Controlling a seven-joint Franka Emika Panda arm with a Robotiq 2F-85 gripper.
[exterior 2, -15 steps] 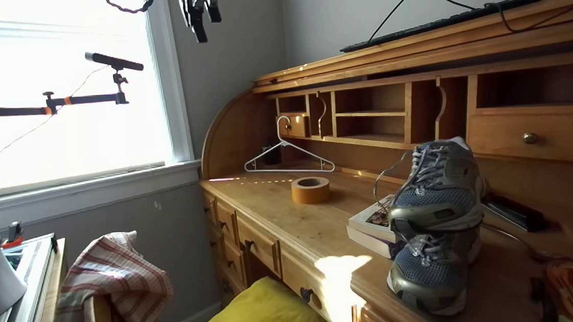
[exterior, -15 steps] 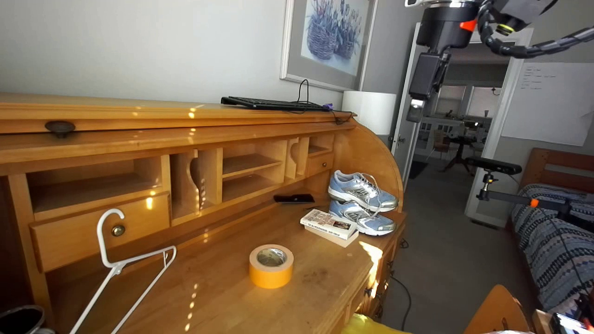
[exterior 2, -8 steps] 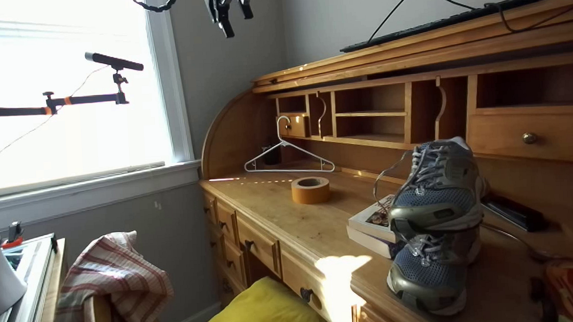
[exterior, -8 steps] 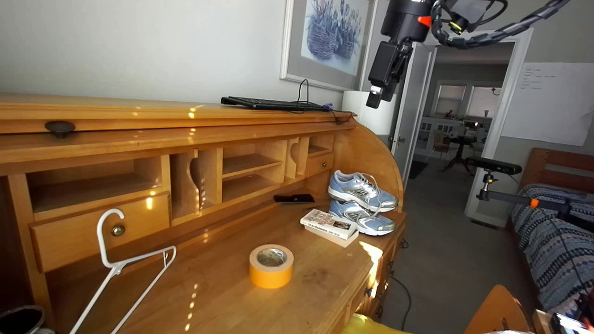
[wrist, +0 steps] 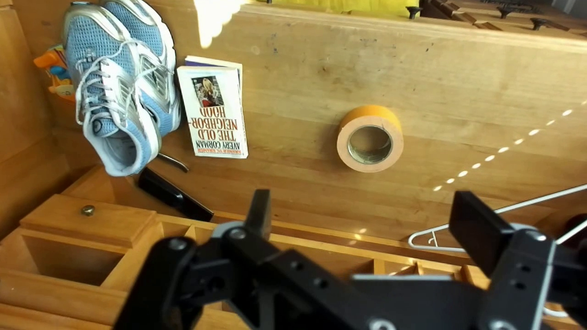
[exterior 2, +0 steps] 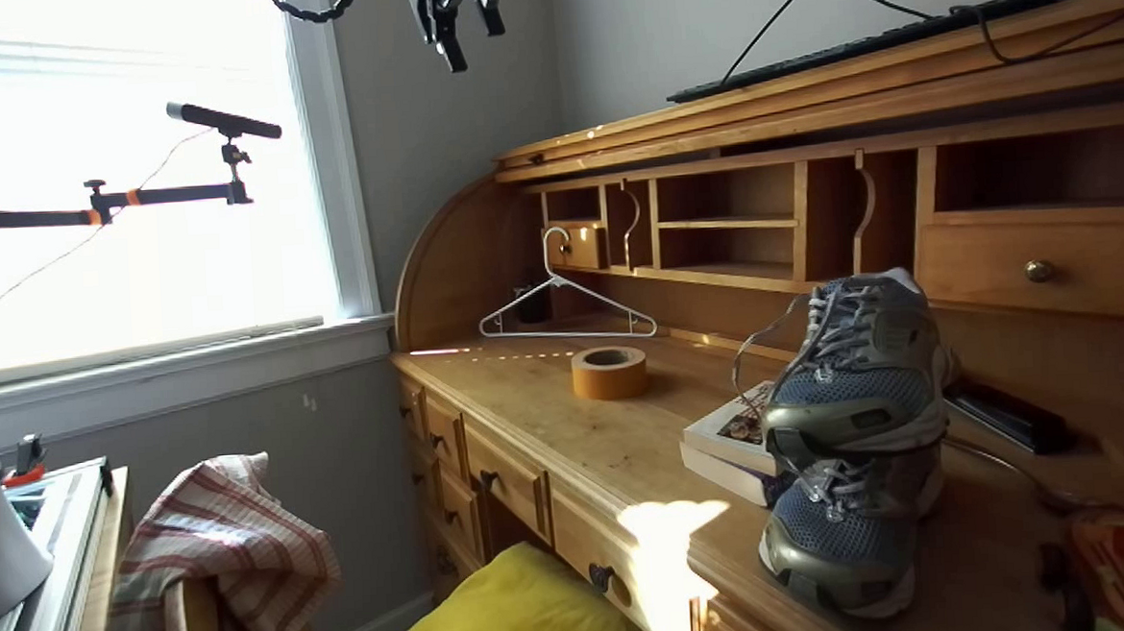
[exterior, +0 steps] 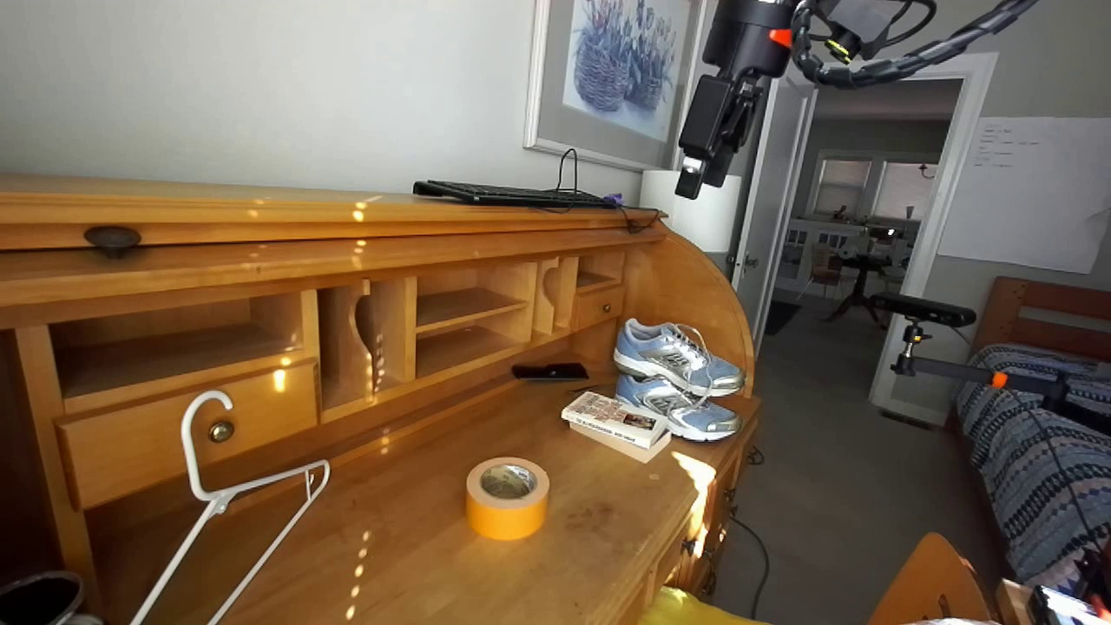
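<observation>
Resting on the desk [exterior 2: 528,404], the tape [exterior 2: 610,377] lies well below the fingers [wrist: 477,229].

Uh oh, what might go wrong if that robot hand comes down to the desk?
The open gripper might topple the upper shoe, because it's stacked on the lower shoe. The white hanger pokes its hook upward, so the gripper could snag it. The roll of tape lies flat on the desk, so a bump may slide it.
</observation>
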